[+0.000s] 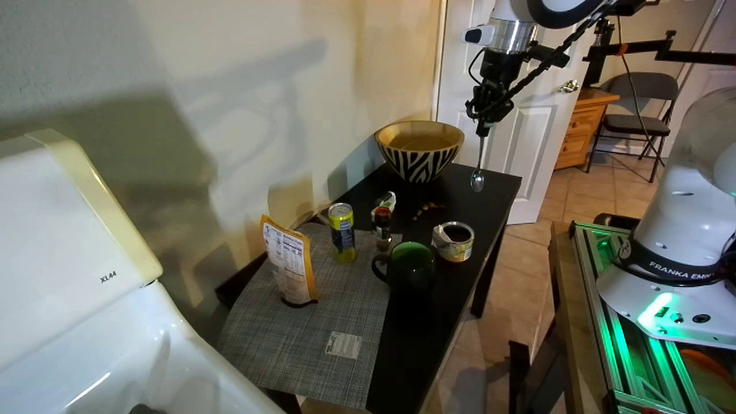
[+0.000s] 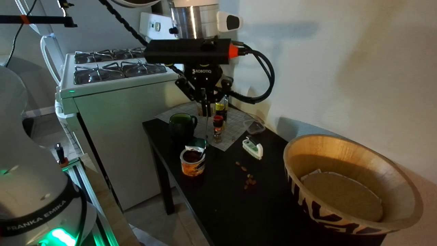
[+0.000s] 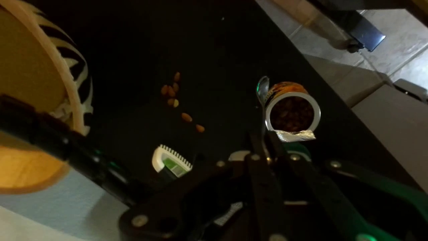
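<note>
My gripper is shut on the handle of a metal spoon; the gripper shows in both exterior views (image 1: 483, 130) (image 2: 206, 111) and the wrist view (image 3: 265, 138). The spoon (image 1: 477, 180) hangs bowl down above the black table (image 1: 402, 351). In the wrist view the spoon (image 3: 262, 89) overlaps the edge of an open can of nuts (image 3: 288, 87). This can (image 2: 193, 168) has a peeled foil lid and stands near the table edge. Several loose almonds (image 3: 172, 91) lie on the table, with a white and green brush (image 3: 170, 161) near them.
A zebra-striped wooden bowl (image 1: 418, 164) stands at one table end. A dark green mug (image 1: 411, 273), a spice bottle (image 1: 382, 229), a yellow can (image 1: 342, 231) and a pouch (image 1: 288, 262) stand beyond the nut can, mostly on a grey mat (image 1: 287, 351). A white stove (image 2: 129, 143) adjoins the table.
</note>
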Controlling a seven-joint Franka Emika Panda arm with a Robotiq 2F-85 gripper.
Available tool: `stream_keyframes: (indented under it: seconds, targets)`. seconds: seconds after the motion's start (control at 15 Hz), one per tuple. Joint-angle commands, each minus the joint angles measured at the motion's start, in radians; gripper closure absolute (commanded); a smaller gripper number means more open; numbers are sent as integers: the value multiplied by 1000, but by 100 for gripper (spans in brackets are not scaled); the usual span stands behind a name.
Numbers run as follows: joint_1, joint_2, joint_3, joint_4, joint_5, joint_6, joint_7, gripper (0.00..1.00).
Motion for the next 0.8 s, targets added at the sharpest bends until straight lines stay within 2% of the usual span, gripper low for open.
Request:
stream_keyframes:
  seconds: [0.0, 0.27, 0.47, 0.53, 0.6, 0.73]
  targets:
    - [8, 46, -24, -15, -1, 14, 94, 98]
    - [55, 112, -77, -15, 83, 28, 74, 98]
    - [99, 133, -117, -7, 203, 38, 36, 98]
    - [108, 126, -127, -6, 215, 21, -10, 98]
    - [77, 129, -95, -5, 170, 21, 39, 92]
    - [89, 131, -104, -4, 194, 20, 14, 92]
